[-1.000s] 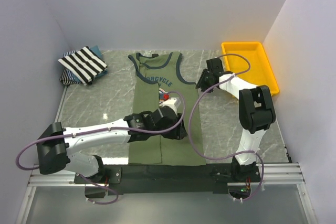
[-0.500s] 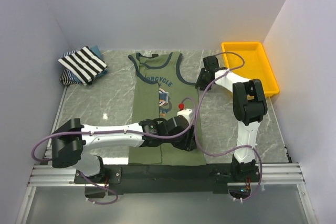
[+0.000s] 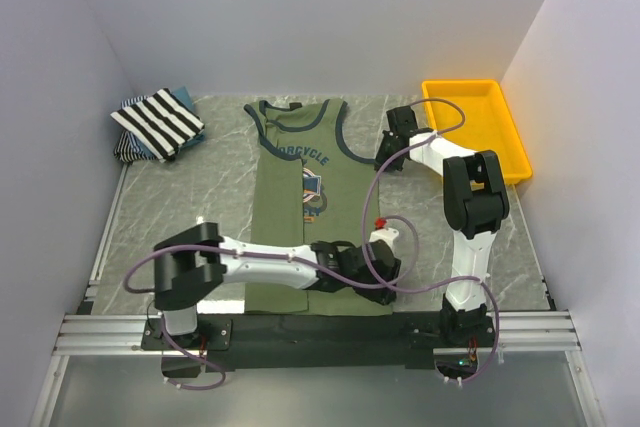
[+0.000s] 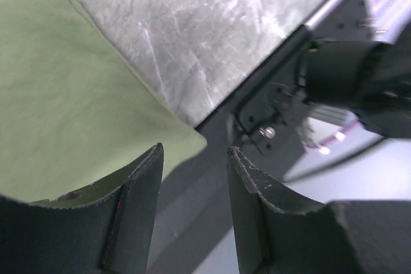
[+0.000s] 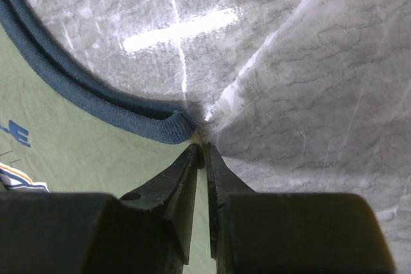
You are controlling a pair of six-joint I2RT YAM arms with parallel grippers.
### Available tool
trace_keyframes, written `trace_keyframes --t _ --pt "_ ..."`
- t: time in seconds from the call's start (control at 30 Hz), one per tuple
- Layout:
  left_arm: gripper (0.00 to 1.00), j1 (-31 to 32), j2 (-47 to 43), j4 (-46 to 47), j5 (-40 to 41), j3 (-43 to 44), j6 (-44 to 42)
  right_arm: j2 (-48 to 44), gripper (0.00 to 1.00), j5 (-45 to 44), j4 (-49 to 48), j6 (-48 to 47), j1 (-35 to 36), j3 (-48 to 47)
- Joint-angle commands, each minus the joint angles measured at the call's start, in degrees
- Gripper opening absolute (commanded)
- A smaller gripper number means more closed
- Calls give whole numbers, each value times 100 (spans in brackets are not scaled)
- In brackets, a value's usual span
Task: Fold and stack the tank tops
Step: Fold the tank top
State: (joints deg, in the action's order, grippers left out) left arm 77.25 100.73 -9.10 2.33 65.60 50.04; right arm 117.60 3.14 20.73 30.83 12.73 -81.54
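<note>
Claw (image 5: pixel 204 153) pinches olive top (image 5: pixel 77 158) armhole (right wrist).

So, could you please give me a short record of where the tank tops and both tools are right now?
Olive-green tank top: mid-table, neck towards the far wall, left side folded inward
Striped tank top: folded, far left corner, top of the pile
Bluish tank top: under the striped one, only edges showing
Left tool: open, straddling the olive top's near right hem corner
Right tool: jaws nearly together, apparently pinching the olive top's right edge just below the armhole trim
Yellow tray: far right corner
</note>
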Motion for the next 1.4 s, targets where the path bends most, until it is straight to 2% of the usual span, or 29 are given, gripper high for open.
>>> trace_keyframes --t 0.0,0.23,0.67,0.97,1.07,1.2,1.37 --pt "50 219 359 -205 443 488 -161 -194 17 64 -69 -112 -34 -55" --pt "50 413 817 -689 945 866 -91 -220 15 152 -96 -130 -34 -55" --pt "50 853 1651 -1928 1919 2070 -293 -220 13 170 -60 -130 -43 -117" --pt "48 1020 1915 -2280 2123 2387 -346 -255 13 187 -52 -130 -43 -108" --pt "42 1046 1951 -2315 2158 2413 -363 -255 13 170 -43 -138 -34 -99" --pt "29 1064 1951 -2333 2193 2396 -346 -255 12 170 -25 -139 -43 -143" --pt "20 1064 1749 -2245 2325 2238 -311 -273 10 152 1 -147 -43 -204"
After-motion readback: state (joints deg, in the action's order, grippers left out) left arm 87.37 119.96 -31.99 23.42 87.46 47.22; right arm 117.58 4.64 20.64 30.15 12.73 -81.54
